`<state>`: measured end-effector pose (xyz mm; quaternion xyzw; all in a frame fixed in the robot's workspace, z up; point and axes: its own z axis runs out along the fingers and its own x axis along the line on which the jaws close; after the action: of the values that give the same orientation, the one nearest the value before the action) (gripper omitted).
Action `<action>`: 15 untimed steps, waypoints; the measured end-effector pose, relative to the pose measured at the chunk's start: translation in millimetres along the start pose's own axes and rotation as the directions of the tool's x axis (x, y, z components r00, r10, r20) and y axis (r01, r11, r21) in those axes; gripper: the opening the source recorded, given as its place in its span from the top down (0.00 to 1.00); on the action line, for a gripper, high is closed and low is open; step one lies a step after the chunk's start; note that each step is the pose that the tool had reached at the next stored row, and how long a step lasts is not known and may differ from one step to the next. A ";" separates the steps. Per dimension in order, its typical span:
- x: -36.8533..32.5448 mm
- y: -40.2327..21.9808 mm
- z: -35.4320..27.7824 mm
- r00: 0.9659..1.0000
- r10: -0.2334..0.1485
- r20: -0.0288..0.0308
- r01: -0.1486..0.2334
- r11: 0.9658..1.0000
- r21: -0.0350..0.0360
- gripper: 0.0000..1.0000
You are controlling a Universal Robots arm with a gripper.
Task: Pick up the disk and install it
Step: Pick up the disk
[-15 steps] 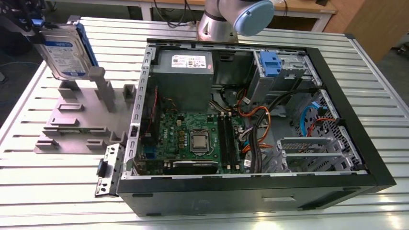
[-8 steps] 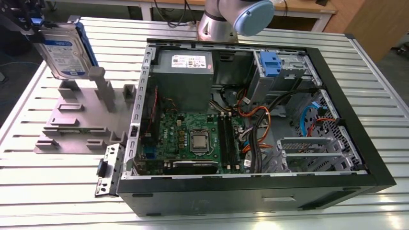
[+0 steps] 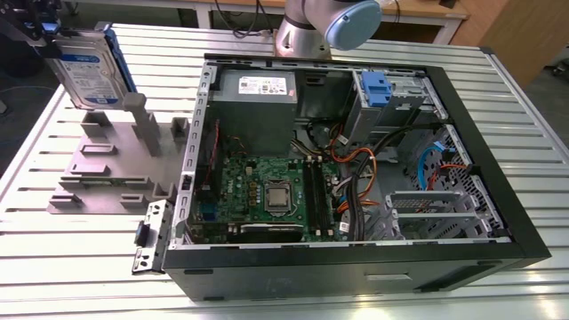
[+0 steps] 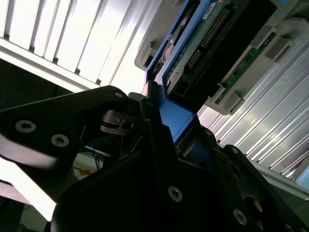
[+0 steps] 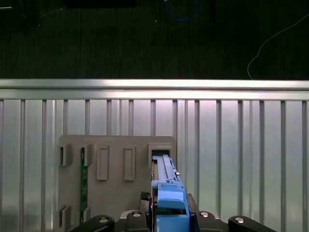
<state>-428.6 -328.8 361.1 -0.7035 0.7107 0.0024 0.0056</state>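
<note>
One arm is at work, and its claw (image 3: 52,32) is pressed together on the disk (image 3: 87,70), pinching it by the blue carrier at its top end. In the second wrist view the black fingers (image 4: 145,113) sit tight against the blue plastic, with no gap that I can see.

In the exterior view the disk is up at about ten o'clock from the open computer case (image 3: 498,220). It hangs in the air above the grey holding fixture (image 3: 98,167) on the slatted metal table (image 3: 71,267). Its lower end is close to one of the fixture's upright posts, and I cannot tell whether the two touch.

The relation that matters is simple. The disk hangs straight below the claw with its long axis close to upright, and its labelled face is turned towards the exterior camera. The first wrist view looks down along the disk's thin edge onto the fixture, where an open slot sits right under it. A green memory stick (image 5: 83,179) stands in another slot, well apart.

As I judge it, the pick-up is done or very nearly done, and the installing has not begun. The case lies off at roughly four o'clock from the disk. Its drive bays are on the near side of the case's interior, over towards the exterior view's right.
</note>
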 end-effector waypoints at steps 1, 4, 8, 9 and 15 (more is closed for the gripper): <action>0.0 0.0 -0.4 1.000 0.000 0.000 0.000 1.000 0.000 0.64; 0.0 0.0 -1.4 1.000 0.000 0.000 0.000 1.000 0.000 0.64; 0.0 0.0 -2.8 1.000 0.000 0.000 0.000 1.000 0.000 0.64; 0.0 0.0 -3.2 1.000 0.000 0.000 0.000 1.000 0.000 0.64; -0.1 0.0 -5.2 1.000 0.000 0.000 0.000 1.000 0.000 0.64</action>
<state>-428.6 -328.8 366.3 -0.7035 0.7107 0.0024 0.0057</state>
